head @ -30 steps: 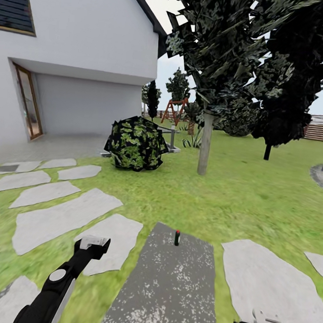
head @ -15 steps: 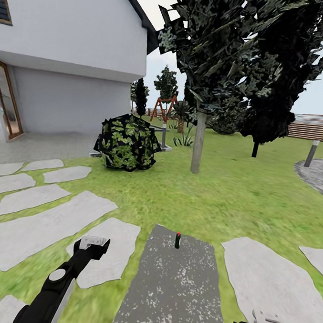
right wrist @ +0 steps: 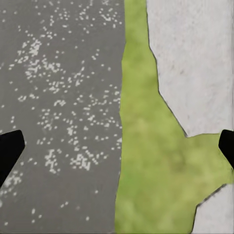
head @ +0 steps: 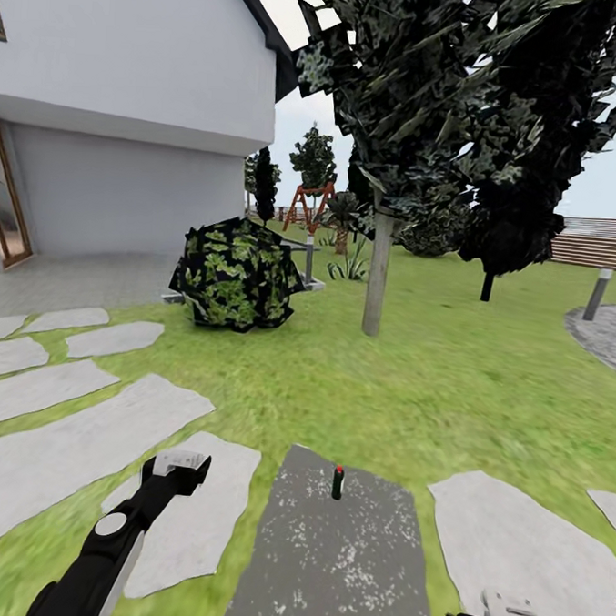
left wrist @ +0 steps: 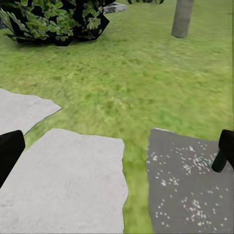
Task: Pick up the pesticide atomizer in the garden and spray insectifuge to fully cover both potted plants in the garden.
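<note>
Green and slim, the pesticide atomizer (head: pixel 337 482) stands upright near the far edge of a dark speckled paving slab (head: pixel 338 565) in the garden lawn (head: pixel 412 387). Left gripper (head: pixel 178 465) and right gripper (head: pixel 506 605) hang empty, jaws spread apart.

Dark green pesticide atomizer (head: pixel 337 483), red top; dark grey white-speckled slab (head: pixel 334 556); pale grey stepping stones (head: pixel 71 458).

Left arm (head: pixel 116 542) is reaching forward, its gripper (head: pixel 178 466) holding nothing; right gripper (head: pixel 499 611) is sitting low, fingers spread.
</note>
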Available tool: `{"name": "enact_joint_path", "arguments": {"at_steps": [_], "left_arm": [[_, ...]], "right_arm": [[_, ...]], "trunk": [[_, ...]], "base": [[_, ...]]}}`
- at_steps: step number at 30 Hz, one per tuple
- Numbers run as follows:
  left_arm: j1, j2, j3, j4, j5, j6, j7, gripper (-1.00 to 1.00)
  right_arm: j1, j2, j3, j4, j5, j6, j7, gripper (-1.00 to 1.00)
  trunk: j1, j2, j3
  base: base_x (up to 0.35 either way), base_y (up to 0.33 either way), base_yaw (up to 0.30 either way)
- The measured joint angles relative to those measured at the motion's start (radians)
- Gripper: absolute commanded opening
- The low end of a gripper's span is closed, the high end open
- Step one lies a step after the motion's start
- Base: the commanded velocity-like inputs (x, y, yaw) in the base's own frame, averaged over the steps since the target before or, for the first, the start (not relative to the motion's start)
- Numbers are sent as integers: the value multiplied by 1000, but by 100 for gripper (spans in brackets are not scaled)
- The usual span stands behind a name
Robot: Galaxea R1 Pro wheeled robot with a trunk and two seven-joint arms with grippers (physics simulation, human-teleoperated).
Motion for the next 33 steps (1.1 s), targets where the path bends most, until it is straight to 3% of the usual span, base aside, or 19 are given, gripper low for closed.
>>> {"name": "enact_joint_path", "arguments": {"at_steps": [17, 24, 33], "left_arm": [[0, 1, 1, 0, 0, -1, 0, 100], [0, 1, 0, 0, 0, -2, 0, 100], [0, 1, -2, 0, 0, -5, 0, 100]], "right_arm": [[0, 2, 0, 0, 0, 0, 0, 100], [0, 1, 0, 0, 0, 0, 0, 100], [0, 0, 0, -3, 0, 2, 0, 100]], "trunk": [[0, 0, 0], [0, 0, 0], [0, 0, 0]], "base": [[339, -47, -260], [309, -56, -43], [76, -71, -1]]}}
